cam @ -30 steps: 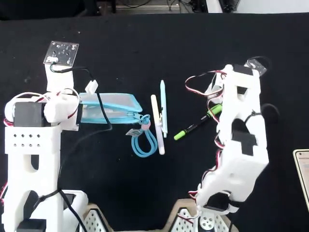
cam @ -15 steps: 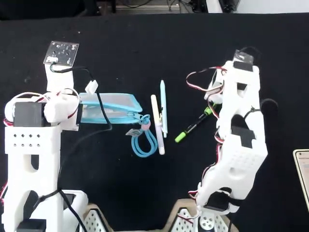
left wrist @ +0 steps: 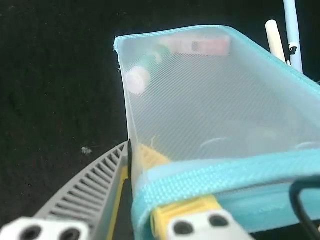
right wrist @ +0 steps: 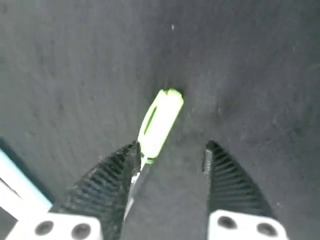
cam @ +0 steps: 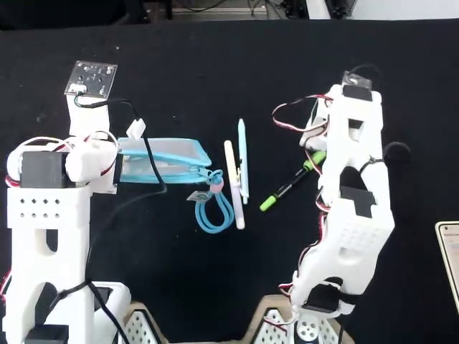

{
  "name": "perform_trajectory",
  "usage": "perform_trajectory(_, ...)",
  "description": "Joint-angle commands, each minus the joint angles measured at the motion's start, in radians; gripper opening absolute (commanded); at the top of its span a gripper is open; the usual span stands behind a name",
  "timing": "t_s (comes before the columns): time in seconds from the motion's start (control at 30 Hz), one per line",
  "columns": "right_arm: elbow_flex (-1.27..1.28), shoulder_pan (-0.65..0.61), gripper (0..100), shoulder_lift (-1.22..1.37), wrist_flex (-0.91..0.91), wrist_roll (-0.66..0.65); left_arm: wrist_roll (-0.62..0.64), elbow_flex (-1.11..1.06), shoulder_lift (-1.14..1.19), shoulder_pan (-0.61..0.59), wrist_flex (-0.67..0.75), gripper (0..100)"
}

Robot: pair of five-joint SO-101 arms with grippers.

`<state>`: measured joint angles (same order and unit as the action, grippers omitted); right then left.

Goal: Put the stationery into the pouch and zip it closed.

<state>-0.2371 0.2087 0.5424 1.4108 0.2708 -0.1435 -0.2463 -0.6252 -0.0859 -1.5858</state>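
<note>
The right gripper [right wrist: 172, 150] is held spread open, its jaws set either side of the lime-green-capped black marker [right wrist: 161, 119], which lies just beside one finger. The left gripper [left wrist: 136, 159] is clamped on the edge of the translucent turquoise mesh pouch [left wrist: 210, 100]. Between the grippers, a pale yellow pen [cam: 233, 183] and a light blue pen [cam: 242, 159] are laid side by side.
</note>
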Motion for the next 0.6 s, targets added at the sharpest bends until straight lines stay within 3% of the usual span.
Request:
perform_trajectory(0.0,-0.131,-0.008,20.3,0.044,0.014,0.031,0.008,0.016,0.000,0.013,-0.002,3)
perform_trajectory(0.23,-0.321,0.005,19.6,0.239,0.041,0.029,0.008,0.016,0.000,0.013,-0.002,3)
perform_trajectory(0.3,-0.381,0.006,14.0,0.277,0.094,0.011,0.008,0.016,0.000,0.013,-0.002,3)
perform_trajectory(0.37,-0.447,0.006,1.0,0.303,0.143,-0.041,0.008,0.016,0.000,0.013,-0.002,3)
perform_trajectory(0.57,-0.608,-0.008,1.0,0.314,0.275,-0.129,0.008,0.016,0.000,0.013,-0.002,3)
